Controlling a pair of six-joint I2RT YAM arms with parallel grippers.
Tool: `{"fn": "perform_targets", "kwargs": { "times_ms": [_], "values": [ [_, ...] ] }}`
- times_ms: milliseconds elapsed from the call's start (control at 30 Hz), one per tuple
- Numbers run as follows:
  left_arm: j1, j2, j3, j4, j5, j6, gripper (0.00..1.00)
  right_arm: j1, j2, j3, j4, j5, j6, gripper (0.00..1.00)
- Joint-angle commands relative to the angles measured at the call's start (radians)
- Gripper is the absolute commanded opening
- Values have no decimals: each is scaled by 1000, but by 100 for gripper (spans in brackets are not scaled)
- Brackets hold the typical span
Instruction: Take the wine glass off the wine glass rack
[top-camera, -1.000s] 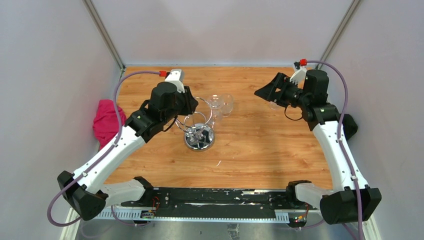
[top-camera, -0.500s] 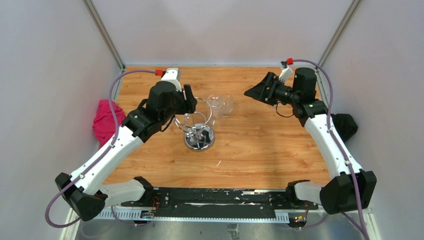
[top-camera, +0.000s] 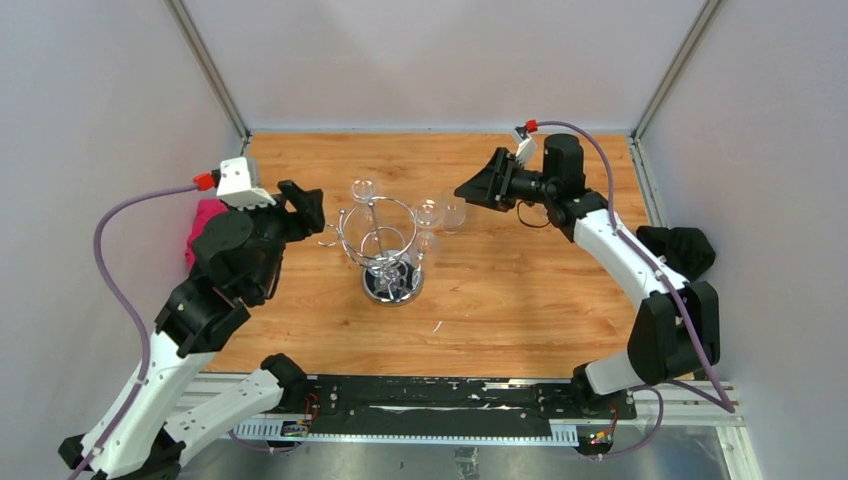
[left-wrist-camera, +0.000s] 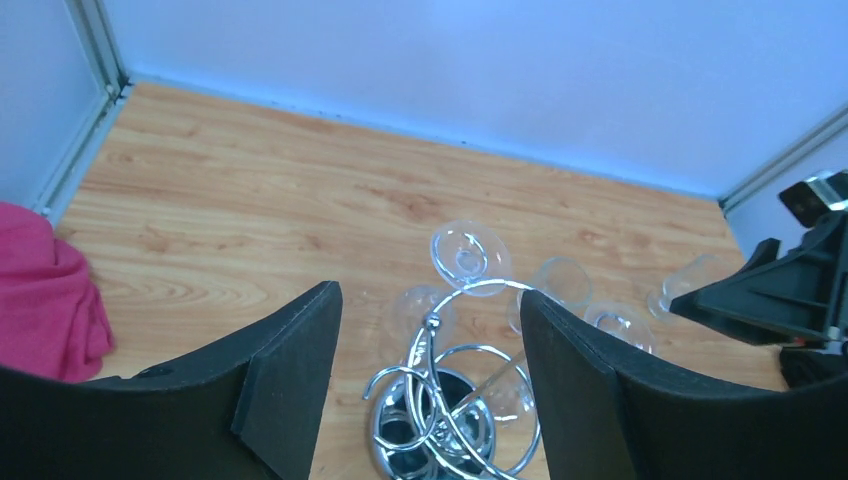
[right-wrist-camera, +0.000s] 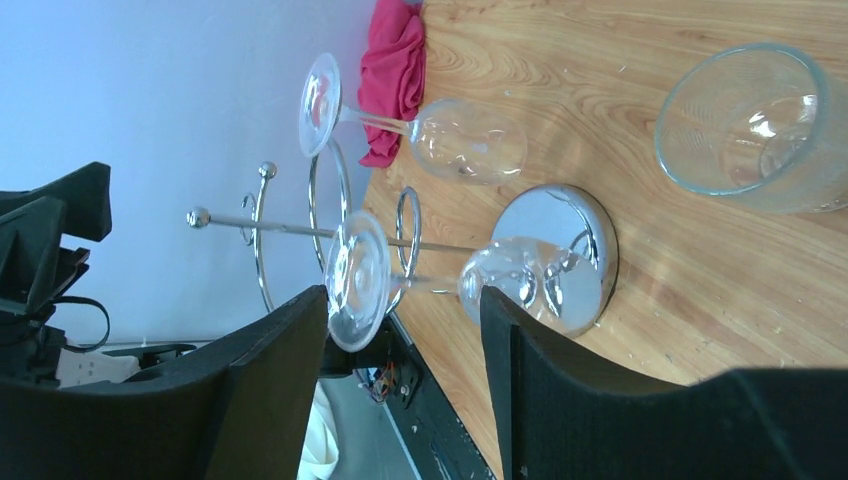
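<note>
The chrome wine glass rack (top-camera: 385, 250) stands mid-table on its round mirrored base (top-camera: 392, 285). Two wine glasses hang upside down from its top ring: one at the far left (top-camera: 363, 189), one on the right (top-camera: 428, 214). My left gripper (top-camera: 312, 210) is open and empty, just left of the rack. My right gripper (top-camera: 468, 190) is open and empty, just right of the rack. In the right wrist view the nearer hanging wine glass (right-wrist-camera: 357, 280) sits between the open fingers (right-wrist-camera: 402, 300). The left wrist view looks down on the rack (left-wrist-camera: 455, 400) between open fingers (left-wrist-camera: 428, 300).
A loose clear glass (top-camera: 455, 210) stands upright on the wooden table right of the rack, under my right gripper; it also shows in the right wrist view (right-wrist-camera: 755, 130). A pink cloth (top-camera: 205, 215) lies at the left wall. A black object (top-camera: 680, 250) lies by the right wall.
My left arm has pulled back to the left, away from the rack, which now shows in full. My right arm has moved left towards the rack's right side.
</note>
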Motion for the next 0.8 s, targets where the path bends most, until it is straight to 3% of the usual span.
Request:
{"fn": "perform_targets", "kwargs": {
  "times_ms": [0, 433, 767],
  "values": [
    [-1, -18, -42, 60, -25, 38, 71, 27, 43, 25, 81, -46, 41, 62],
    [-1, -8, -72, 72, 1, 35, 72, 108, 48, 2, 108, -76, 72, 54],
    [-1, -6, -83, 63, -5, 31, 73, 135, 73, -6, 102, -79, 68, 40]
  ]
}}
